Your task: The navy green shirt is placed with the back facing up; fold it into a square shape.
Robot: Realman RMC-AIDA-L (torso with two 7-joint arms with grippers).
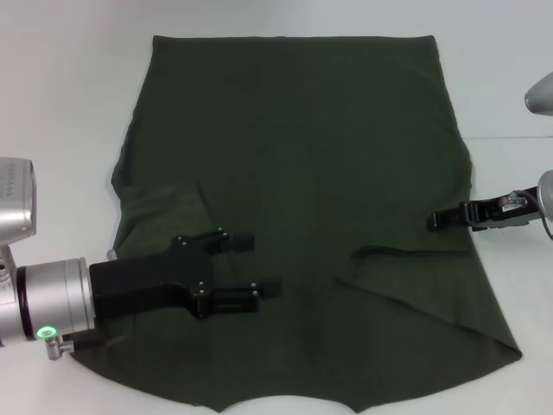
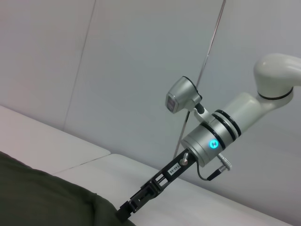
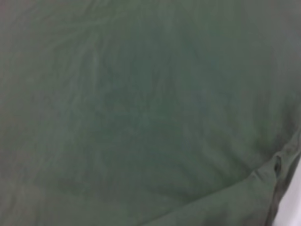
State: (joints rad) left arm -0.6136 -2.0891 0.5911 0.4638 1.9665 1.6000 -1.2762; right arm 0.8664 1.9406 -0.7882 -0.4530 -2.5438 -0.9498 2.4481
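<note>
The navy green shirt [image 1: 302,207] is lying spread across the white bench [image 1: 60,104] in the head view, plain side up, both sleeves folded inward. The left pincer [image 1: 257,264] is hovering over the shirt's left part, fingers apart. The right pincer [image 1: 435,221] is reaching in at the shirt's right edge; whether it is clamping cloth cannot be told. In the left wrist view, that right pincer [image 2: 123,213] is meeting the shirt's [image 2: 47,197] edge. The right wrist view is showing mostly shirt fabric [image 3: 141,113].
</note>
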